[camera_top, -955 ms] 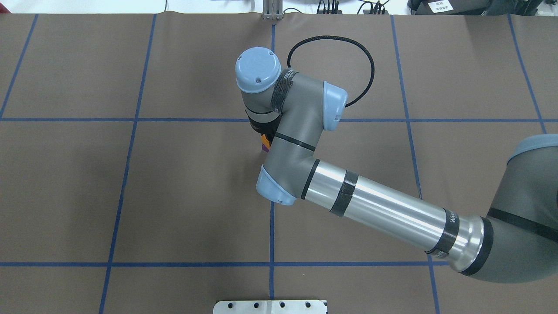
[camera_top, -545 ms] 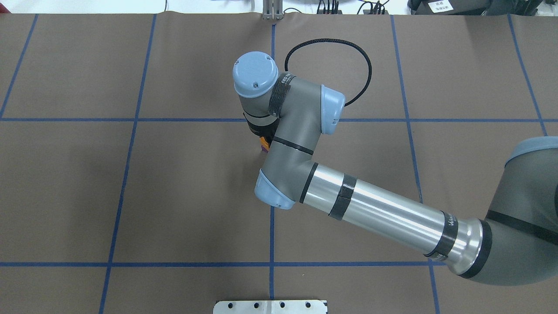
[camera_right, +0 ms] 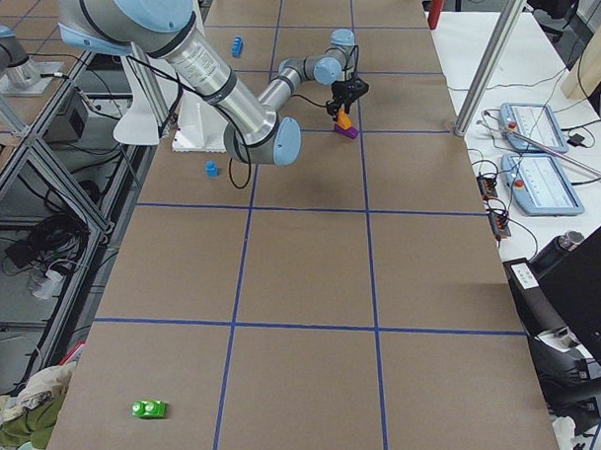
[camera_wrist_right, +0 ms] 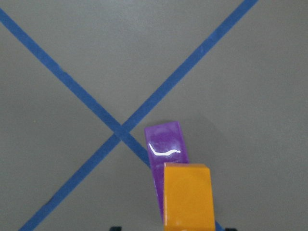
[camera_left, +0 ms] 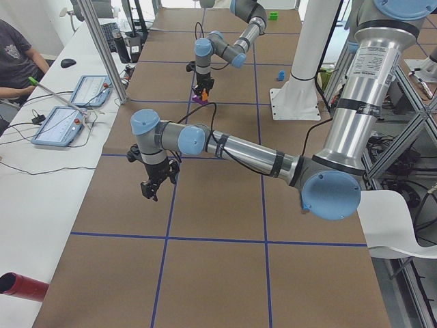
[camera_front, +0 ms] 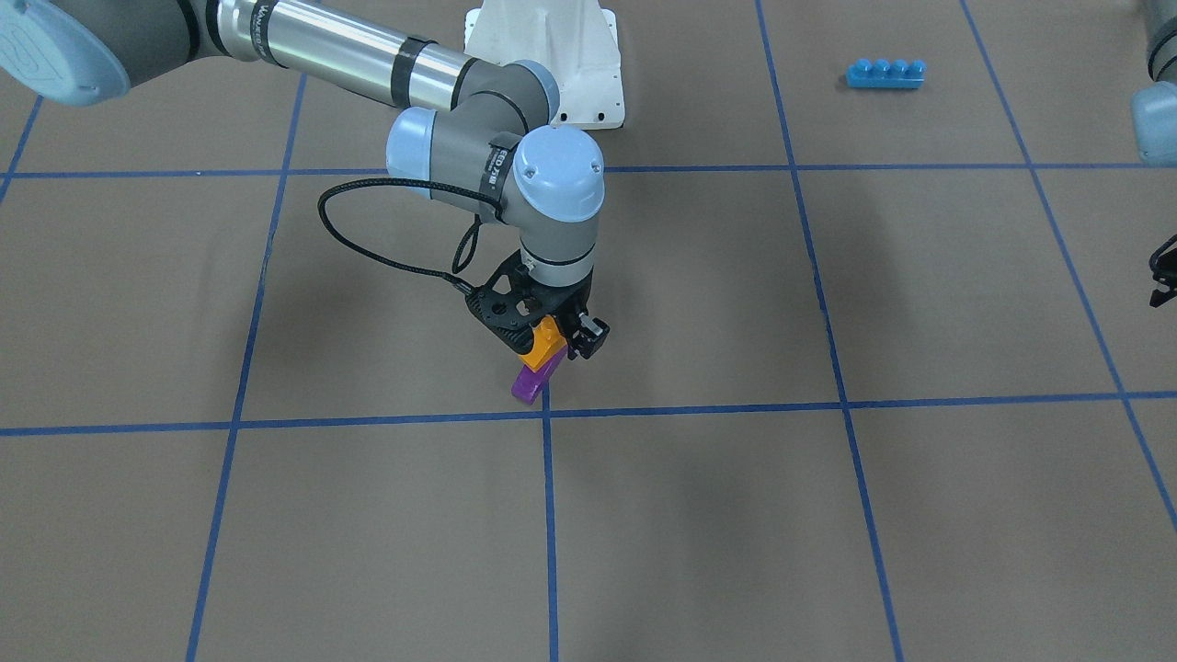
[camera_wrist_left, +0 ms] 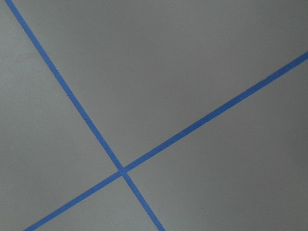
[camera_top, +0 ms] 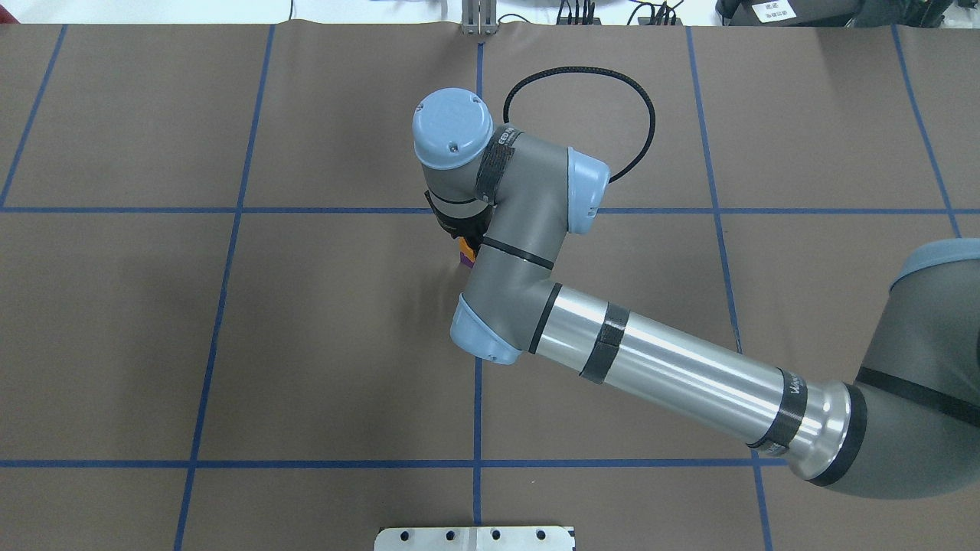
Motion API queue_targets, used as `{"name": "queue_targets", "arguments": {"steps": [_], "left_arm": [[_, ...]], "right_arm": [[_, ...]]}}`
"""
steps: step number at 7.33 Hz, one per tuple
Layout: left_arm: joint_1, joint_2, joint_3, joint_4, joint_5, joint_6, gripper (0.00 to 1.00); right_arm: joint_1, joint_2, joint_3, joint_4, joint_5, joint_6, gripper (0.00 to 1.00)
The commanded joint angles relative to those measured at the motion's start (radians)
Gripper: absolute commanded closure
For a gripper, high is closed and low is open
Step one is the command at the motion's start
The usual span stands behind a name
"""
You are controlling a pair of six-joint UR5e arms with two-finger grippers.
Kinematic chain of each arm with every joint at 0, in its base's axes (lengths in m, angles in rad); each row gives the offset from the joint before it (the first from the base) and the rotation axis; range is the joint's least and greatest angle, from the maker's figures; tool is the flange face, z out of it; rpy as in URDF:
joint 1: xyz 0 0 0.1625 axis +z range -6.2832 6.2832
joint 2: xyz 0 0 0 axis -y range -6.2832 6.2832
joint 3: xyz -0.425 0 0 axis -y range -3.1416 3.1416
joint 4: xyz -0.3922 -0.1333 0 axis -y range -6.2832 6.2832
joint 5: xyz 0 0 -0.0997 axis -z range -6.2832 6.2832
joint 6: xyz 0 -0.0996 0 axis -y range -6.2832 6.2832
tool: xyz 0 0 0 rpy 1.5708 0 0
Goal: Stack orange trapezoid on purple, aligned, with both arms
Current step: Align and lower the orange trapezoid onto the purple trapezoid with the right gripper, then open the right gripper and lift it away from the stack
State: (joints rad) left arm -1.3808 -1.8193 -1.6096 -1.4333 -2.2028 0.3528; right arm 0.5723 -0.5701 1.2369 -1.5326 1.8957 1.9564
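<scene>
Orange trapezoid (camera_front: 546, 338): location?
— On top of the purple (camera_front: 531, 381), which stands on the table (camera_front: 276, 515) just beside a crossing of blue tape lines (camera_front: 699, 405), mid-table. In the right wrist view the purple shows past the orange's far and left edges.

Right end effector (camera_front: 552, 342): condition?
— Pointing down, one finger on each side of the orange trapezoid. Whether the fingers press on it: no, they are opening.

Left end effector (camera_left: 151, 188)?
— Above bare table, well apart from the stack. Open or closed: open.

Other items?
— Long blue brick (camera_front: 885, 73), on the robot's left of the white pedestal (camera_front: 552, 55); small blue brick (camera_right: 212, 169); green brick (camera_right: 149, 409), near the table's end on the robot's right.
</scene>
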Motion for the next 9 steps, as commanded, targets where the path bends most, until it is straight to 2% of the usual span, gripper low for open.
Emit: {"name": "queue_targets", "arguments": {"steps": [1, 2, 3, 5, 6, 7, 9], "left_arm": [[-0.001, 0.000, 0.000, -0.006, 0.000, 0.000, 0.00], [0.000, -0.003, 0.000, -0.006, 0.000, 0.003, 0.00], [-0.003, 0.000, -0.003, -0.006, 0.000, 0.002, 0.00], [-0.053, 0.038, -0.001, -0.015, -0.003, 0.000, 0.00], [-0.069, 0.060, -0.007, -0.035, -0.003, -0.009, 0.00], [-0.072, 0.060, -0.009, -0.035, 0.000, -0.012, 0.00], [-0.078, 0.131, -0.016, -0.038, 0.005, 0.003, 0.00]], "right_arm": [[0.033, 0.001, 0.036, -0.004, 0.017, -0.001, 0.00], [0.079, -0.008, 0.105, -0.017, 0.064, -0.032, 0.00], [0.139, -0.080, 0.242, -0.056, 0.121, -0.130, 0.00], [0.274, -0.343, 0.520, -0.084, 0.186, -0.497, 0.00], [0.388, -0.460, 0.561, -0.083, 0.295, -0.706, 0.00], [0.503, -0.573, 0.576, -0.080, 0.363, -0.908, 0.00], [0.718, -0.770, 0.547, -0.086, 0.382, -1.485, 0.00]]}}
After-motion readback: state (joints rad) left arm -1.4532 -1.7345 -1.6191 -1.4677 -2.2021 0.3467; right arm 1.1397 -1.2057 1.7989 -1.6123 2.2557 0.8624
